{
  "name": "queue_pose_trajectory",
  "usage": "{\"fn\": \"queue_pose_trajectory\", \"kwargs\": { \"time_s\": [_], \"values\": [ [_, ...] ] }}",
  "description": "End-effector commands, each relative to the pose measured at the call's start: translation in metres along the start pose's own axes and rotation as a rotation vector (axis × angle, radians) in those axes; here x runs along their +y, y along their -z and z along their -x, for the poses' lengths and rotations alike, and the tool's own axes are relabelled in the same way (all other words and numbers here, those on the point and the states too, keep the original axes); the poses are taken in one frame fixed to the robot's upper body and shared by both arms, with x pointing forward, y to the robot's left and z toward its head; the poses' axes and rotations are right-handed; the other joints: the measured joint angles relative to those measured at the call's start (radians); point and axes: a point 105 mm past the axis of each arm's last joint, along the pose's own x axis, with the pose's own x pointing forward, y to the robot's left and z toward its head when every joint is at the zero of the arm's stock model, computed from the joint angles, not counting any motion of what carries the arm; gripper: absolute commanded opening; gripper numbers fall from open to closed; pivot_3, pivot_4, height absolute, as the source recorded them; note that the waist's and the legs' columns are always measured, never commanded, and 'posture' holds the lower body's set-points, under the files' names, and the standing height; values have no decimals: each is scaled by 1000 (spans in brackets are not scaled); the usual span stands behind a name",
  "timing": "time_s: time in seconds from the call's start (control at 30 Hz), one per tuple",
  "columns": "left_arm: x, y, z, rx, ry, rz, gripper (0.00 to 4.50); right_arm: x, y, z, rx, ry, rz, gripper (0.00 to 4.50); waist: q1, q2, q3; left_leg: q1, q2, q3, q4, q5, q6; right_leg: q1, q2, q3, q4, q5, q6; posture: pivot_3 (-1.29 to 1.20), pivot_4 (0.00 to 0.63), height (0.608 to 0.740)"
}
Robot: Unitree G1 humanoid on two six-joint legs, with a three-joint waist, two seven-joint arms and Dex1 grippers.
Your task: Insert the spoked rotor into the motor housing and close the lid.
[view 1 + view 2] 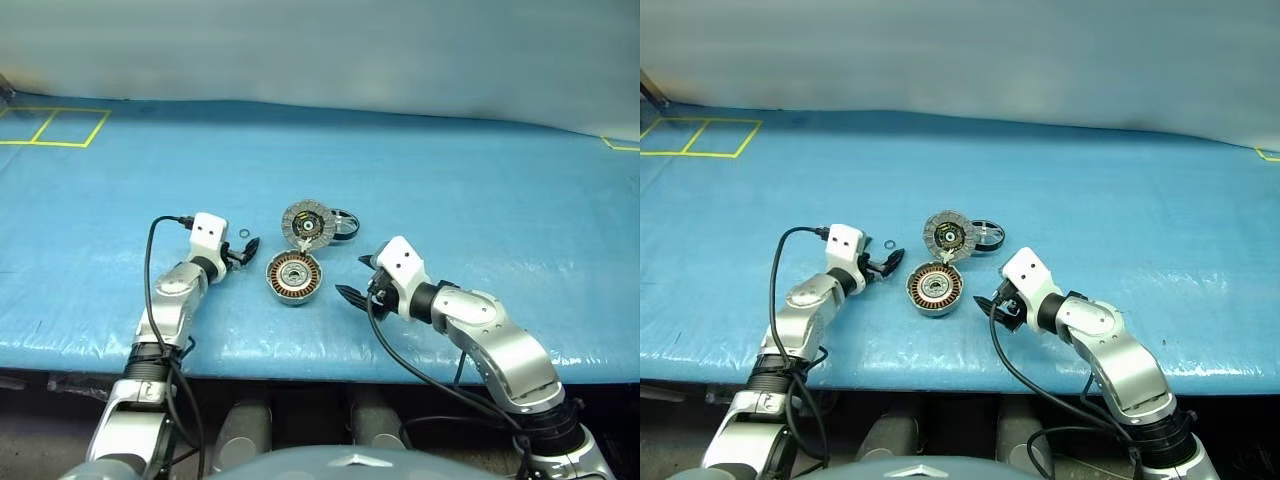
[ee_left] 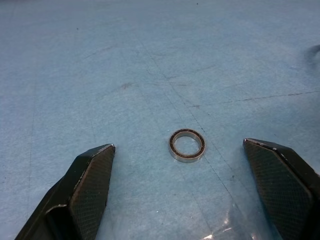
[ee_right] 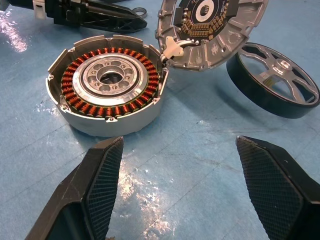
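Nearest, the right gripper (image 1: 357,277) hovers over the blue plastic-covered table (image 1: 480,190) with its two black fingers spread wide and nothing between them. Just ahead of those fingertips (image 3: 107,150) lies the motor housing (image 3: 107,85), a round shallow grey metal case with a ring of copper-coloured windings around a silver hub, resting flat and open. Its lid (image 3: 210,30), a round grey disc with a dark, yellow-marked centre, stands tilted up from the hinge at the housing's far edge. Beside and partly behind the lid, the spoked rotor (image 3: 275,82), a small black ring with silver spokes meeting at a silver hub, lies on the table, clear of both grippers. To the housing's left, the left gripper (image 1: 250,247) also has its fingers wide apart; a small thin metal ring (image 2: 187,145) lies on the table between and just beyond its fingertips, untouched.
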Motion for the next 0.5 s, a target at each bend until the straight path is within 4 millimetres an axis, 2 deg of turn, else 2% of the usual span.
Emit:
{"fn": "queue_pose_trajectory", "kwargs": {
  "time_s": [0.03, 0.1, 0.2, 0.33, 0.37, 0.5],
  "values": [
    [-10, 3, -7, 21, 40, -12, 4500, 0, -7, 1, -22, 6, 32, 3782, 3, 0, 0, 0, 0, 0, 0, 0, 0, 0, 0, 0, 0, 0, 0, 0, 150, 740],
    [-14, 4, -9, 24, 58, -16, 4500, 0, -7, 1, -22, 6, 33, 3782, 5, 0, 0, 0, 0, 0, 0, 0, 0, 0, 0, 0, 0, 0, 0, 0, 150, 740],
    [-17, 4, -11, 24, 68, -19, 3962, 0, -7, 1, -21, 6, 36, 3809, 5, 0, 0, 0, 0, 0, 0, 0, 0, 0, 0, 0, 0, 0, 0, 0, 150, 740],
    [-21, 5, -12, 31, 83, -19, 2653, 0, -6, 1, -17, 9, 46, 3809, 5, 0, 0, 0, 0, 0, 0, 0, 0, 0, 0, 0, 0, 0, 0, 0, 150, 740],
    [-21, 5, -12, 33, 86, -19, 2653, 0, -7, 1, -17, 10, 48, 3809, 5, 0, 0, 0, 0, 0, 0, 0, 0, 0, 0, 0, 0, 0, 0, 0, 150, 740],
    [-22, 8, -10, 36, 96, -17, 1609, -2, -7, 1, -18, 18, 49, 3809, 5, 0, 0, 0, 0, 0, 0, 0, 0, 0, 0, 0, 0, 0, 0, 0, 150, 740]
  ]
}}
